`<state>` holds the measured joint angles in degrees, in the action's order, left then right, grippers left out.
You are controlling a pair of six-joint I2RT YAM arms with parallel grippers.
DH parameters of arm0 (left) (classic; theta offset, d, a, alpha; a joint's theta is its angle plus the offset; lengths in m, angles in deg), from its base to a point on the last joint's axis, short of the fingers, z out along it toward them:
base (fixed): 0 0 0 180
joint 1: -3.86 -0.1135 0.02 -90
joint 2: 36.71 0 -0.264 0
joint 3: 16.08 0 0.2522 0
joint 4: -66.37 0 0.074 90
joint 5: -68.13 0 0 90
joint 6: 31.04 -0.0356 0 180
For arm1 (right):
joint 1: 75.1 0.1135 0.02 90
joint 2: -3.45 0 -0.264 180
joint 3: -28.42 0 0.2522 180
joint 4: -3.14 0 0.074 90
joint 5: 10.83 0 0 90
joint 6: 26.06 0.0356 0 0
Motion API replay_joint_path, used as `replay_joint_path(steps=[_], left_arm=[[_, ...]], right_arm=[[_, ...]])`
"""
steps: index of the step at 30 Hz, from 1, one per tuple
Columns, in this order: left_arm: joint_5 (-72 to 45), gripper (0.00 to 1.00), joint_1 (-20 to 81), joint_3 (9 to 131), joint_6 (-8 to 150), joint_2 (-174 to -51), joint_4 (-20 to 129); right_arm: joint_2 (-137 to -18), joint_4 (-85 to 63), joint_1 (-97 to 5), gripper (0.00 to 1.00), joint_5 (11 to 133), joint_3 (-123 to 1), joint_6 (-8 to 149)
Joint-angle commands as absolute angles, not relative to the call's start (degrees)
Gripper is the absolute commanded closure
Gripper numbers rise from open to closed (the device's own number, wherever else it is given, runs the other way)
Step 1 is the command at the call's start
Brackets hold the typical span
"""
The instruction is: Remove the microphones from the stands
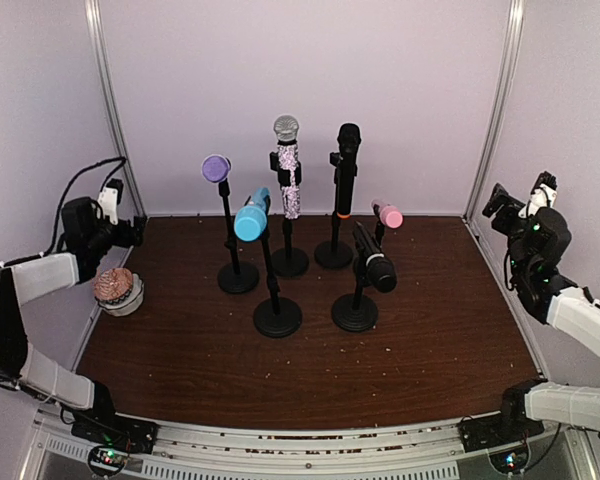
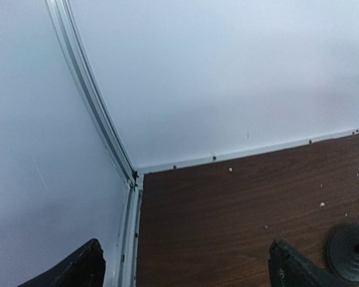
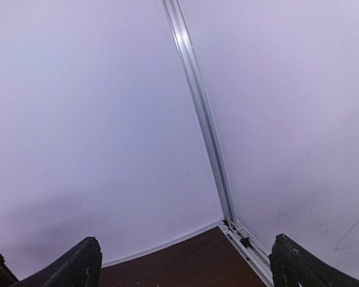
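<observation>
1. Starting at the near edge: both arms bend out to the sides of the table (image 1: 430, 350). Neither holds anything, but I'd say the reach has begun.
2. Left gripper (image 2: 184, 254) hangs by the left wall, fingers spread wide, empty. A brown knobbly thing in a pale cup (image 1: 118, 290) sits near it.
3. Right gripper (image 3: 185, 242) is just as wide and empty, facing the back right corner.
4. Front row now: the blue microphone (image 1: 251, 217) tilts in its clip, and the slanted black microphone (image 1: 375, 262) is just right of it.
5. Behind those are the purple microphone (image 1: 216, 168) and the pink microphone (image 1: 387, 214). Farthest back are the glittery silver microphone (image 1: 287, 150) and the upright black microphone (image 1: 347, 160). All six are on their stands.
6. Which one is wanted, I can't tell. Whichever it is, my advice:
   - Take it with the arm on its own side.
   - Come in over the crowd.
   - Close on the barrel above the clip.
   - Draw it out along its own axis, so the stand doesn't tip into its neighbours.
</observation>
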<state>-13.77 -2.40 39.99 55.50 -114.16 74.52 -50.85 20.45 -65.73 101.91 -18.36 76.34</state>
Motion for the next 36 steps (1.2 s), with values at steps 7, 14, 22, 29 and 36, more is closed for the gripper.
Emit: replay_joint_path(steps=[7,14,22,29,36], left_arm=[[-1.03,0.02,-3.45,62.31,48.59,-107.55,29.56],[12.69,0.02,-3.25,62.97,47.42,-103.23,20.76],[21.46,0.02,0.39,54.54,46.56,-93.80,20.60],[22.49,0.03,7.20,52.09,42.44,-90.93,22.40],[21.80,0.03,12.17,45.32,49.91,-89.71,35.29]], right_arm=[[-51.42,-2.74,-43.98,0.00,94.47,-38.40,58.87],[-56.45,-3.71,-28.14,0.00,91.98,-41.23,47.81],[-67.54,-0.47,-17.97,0.00,86.82,-43.73,35.99],[-76.69,2.84,-13.96,0.01,86.24,-49.84,28.28],[-82.88,11.10,-9.74,0.03,89.39,-54.59,21.42]])
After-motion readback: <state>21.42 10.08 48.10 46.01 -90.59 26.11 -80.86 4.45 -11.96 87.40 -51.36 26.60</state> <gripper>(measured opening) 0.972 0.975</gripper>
